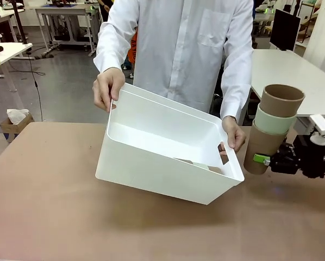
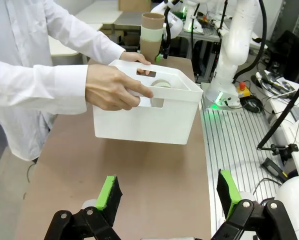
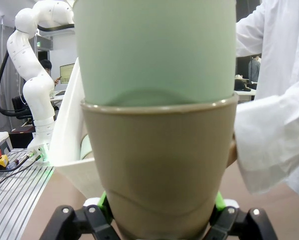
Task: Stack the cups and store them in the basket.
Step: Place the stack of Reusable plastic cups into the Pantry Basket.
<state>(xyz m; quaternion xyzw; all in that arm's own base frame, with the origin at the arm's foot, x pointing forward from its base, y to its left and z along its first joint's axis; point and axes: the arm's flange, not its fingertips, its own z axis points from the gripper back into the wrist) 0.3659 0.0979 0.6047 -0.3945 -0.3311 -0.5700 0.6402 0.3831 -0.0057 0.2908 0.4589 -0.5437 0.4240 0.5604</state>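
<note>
Your right gripper (image 1: 266, 160) is clenched on the stack of cups (image 1: 272, 128), upright at right of frame. The basket (image 1: 151, 163) lies just to its left, tilted in the person's hands, its mouth facing up and toward you. Your left gripper (image 2: 167, 192) is released.

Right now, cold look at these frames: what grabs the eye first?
The white rectangular plastic basket, held tilted toward the robot by the person's two hands at mid-table, with cups already lying inside. Next, at its right end, the right gripper shut on a stack of tapered matte cups: tan-brown, mint green, tan-brown. The left gripper hangs open on the robot's side.
</note>
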